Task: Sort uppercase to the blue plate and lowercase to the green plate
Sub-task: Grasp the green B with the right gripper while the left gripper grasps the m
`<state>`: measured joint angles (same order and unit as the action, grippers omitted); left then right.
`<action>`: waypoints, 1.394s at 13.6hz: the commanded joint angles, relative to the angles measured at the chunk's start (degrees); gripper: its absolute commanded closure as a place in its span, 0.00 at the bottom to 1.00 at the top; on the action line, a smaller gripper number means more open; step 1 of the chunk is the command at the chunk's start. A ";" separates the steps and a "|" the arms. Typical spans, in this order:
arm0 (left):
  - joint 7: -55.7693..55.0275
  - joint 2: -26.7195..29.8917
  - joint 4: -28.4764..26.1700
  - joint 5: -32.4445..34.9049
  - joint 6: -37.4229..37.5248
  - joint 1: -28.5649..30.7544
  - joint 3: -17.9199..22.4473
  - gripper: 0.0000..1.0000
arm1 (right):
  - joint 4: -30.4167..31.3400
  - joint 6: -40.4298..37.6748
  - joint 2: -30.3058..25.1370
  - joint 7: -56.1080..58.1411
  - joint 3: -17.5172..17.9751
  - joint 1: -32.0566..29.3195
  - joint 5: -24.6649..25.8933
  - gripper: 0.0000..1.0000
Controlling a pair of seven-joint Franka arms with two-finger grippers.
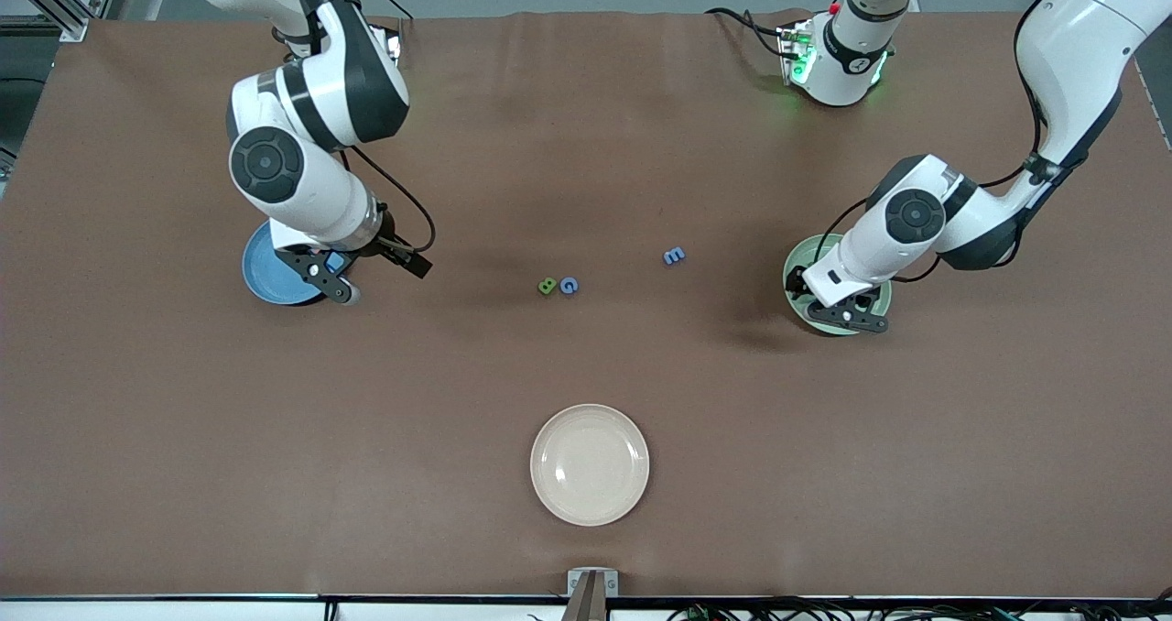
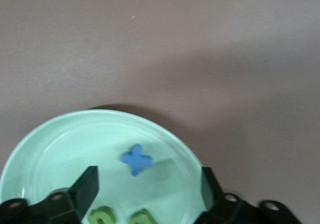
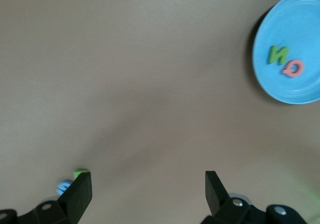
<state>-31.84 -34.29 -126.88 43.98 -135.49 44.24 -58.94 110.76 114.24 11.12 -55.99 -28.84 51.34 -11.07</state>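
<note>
The blue plate (image 1: 264,277) lies at the right arm's end of the table and holds the green N (image 3: 276,54) and pink Q (image 3: 292,68); it also shows in the right wrist view (image 3: 300,18). My right gripper (image 1: 341,289) (image 3: 148,194) is open and empty, up by the plate's edge. The green plate (image 1: 798,268) (image 2: 60,149) holds the blue x (image 2: 136,159) and two green letters (image 2: 101,216). My left gripper (image 1: 856,314) (image 2: 148,189) is open and empty over it. The green B (image 1: 547,285), blue G (image 1: 569,285) and blue m (image 1: 674,256) lie mid-table.
A cream plate (image 1: 590,463) lies nearer the front camera than the loose letters, with nothing on it. The B and G touch or nearly touch each other; they also show by one finger in the right wrist view (image 3: 80,173).
</note>
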 commanded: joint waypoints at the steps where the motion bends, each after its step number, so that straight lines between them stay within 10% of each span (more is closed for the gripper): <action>1: -9.77 1.95 0.49 1.02 4.78 -0.20 -5.55 0.01 | 1.30 7.64 2.32 -4.81 0.10 1.74 -0.97 0.00; 7: -35.53 -1.29 7.43 -2.23 9.45 -15.12 -6.72 0.01 | -0.97 20.23 13.91 -11.59 0.19 7.19 -1.50 0.00; 12: -50.32 -4.73 12.27 -2.23 9.19 -31.21 3.20 0.01 | -10.46 20.41 25.78 -16.33 3.44 6.85 -1.68 0.00; 19: -64.20 -8.86 12.89 -2.06 8.75 -34.66 4.80 0.01 | -11.01 23.58 28.78 -17.04 8.10 6.75 -1.68 0.03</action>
<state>-93.00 -42.23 -115.08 42.34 -127.34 10.75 -54.71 100.70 137.91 39.09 -72.66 -21.71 58.48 -12.06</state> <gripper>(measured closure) 0.004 0.018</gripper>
